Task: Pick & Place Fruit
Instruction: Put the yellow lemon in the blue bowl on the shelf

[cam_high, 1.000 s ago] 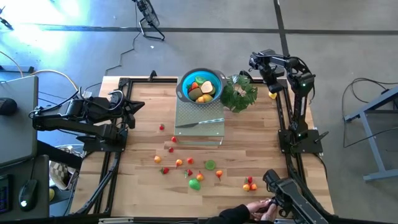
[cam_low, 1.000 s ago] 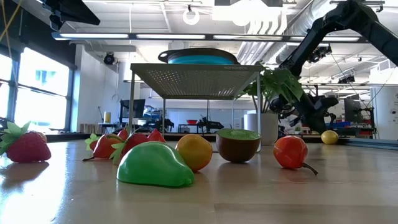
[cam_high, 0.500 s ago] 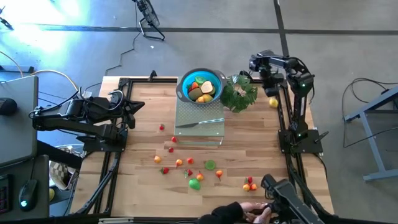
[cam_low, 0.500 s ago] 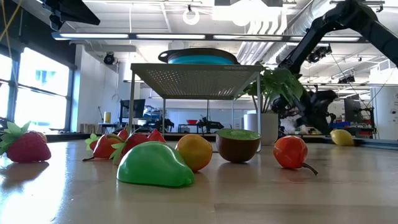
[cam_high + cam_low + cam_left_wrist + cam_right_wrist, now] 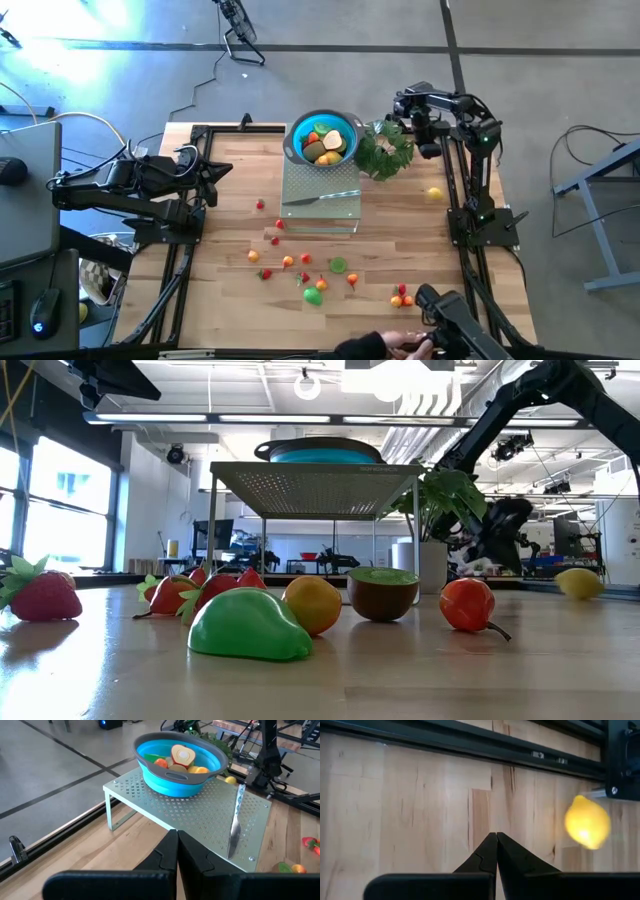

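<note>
On the wooden table (image 5: 400,225), toy fruit is seen scattered in front of a perforated metal rack (image 5: 320,196), which serves as the landmark. A yellow lemon (image 5: 434,193) lies alone to the right of the rack, near the right arm's base rail; it is also caught in the right wrist view (image 5: 587,822) and at the far right of the low view (image 5: 579,582). Strawberries, oranges, a green pear (image 5: 313,297) and a halved kiwi (image 5: 339,265) are spread across the boards on the near side of the rack. More fruit is held in the blue bowl (image 5: 296,133) set on the rack's far end, where pieces of orange, yellow and brown are visible (image 5: 182,755). A slim silver knife (image 5: 321,197) rests on the rack's top, just beside the bowl. A leafy green plant (image 5: 385,150) stands right of the rack. The right pincer (image 5: 423,136) is held low, just to the right of the plant, its fingers pressed together on nothing. The left pincer (image 5: 226,168) waits well to the left of the rack, likewise closed and empty. A person's hand (image 5: 385,345) is seen at the table's near edge.
</note>
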{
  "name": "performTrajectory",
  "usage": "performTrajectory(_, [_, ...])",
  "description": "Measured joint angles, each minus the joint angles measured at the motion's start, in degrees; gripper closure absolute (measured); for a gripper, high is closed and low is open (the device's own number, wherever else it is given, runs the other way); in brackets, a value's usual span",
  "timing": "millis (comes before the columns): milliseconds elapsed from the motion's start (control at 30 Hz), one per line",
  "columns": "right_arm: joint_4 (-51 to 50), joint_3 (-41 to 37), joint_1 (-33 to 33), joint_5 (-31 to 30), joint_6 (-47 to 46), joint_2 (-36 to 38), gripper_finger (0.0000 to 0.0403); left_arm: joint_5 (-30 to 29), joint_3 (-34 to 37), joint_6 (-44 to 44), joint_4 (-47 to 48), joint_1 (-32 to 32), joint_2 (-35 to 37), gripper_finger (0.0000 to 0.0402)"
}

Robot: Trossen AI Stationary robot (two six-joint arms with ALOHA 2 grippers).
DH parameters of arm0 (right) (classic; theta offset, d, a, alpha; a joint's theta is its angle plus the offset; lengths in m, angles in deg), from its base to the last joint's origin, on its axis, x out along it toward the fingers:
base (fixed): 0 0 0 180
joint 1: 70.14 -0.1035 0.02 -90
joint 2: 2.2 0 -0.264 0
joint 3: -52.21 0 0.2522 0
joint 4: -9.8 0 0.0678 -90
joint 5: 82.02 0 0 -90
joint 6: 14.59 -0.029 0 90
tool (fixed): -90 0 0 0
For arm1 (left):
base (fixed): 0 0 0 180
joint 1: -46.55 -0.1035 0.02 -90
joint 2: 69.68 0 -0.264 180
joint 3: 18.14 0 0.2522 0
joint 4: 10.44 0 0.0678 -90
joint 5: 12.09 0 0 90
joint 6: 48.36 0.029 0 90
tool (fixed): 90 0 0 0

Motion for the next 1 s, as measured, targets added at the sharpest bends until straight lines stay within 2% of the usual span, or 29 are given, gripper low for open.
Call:
performTrajectory(167, [-0.34, 0.02, 0.21, -0.43, 2.31, 0.42, 0.0401, 0.0, 0.0, 0.0, 0.0, -0.02, 0.02, 0.0398])
performTrajectory(367, [0.1, 0.02, 0.39, -4.14, 3.04, 3.04, 0.0401, 0.0, 0.0, 0.0, 0.0, -0.01, 0.01, 0.0398])
performTrajectory(800, [0.12, 0.02, 0.37, -8.55, 4.74, 12.78, 0.0401, 0.0, 0.0, 0.0, 0.0, -0.01, 0.0, 0.0398])
performTrajectory(1000, [-1.76, 0.04, -1.81, -10.39, 4.45, 16.46, 0.0401, 0.0, 0.0, 0.0, 0.0, -0.02, 0.02, 0.0398])
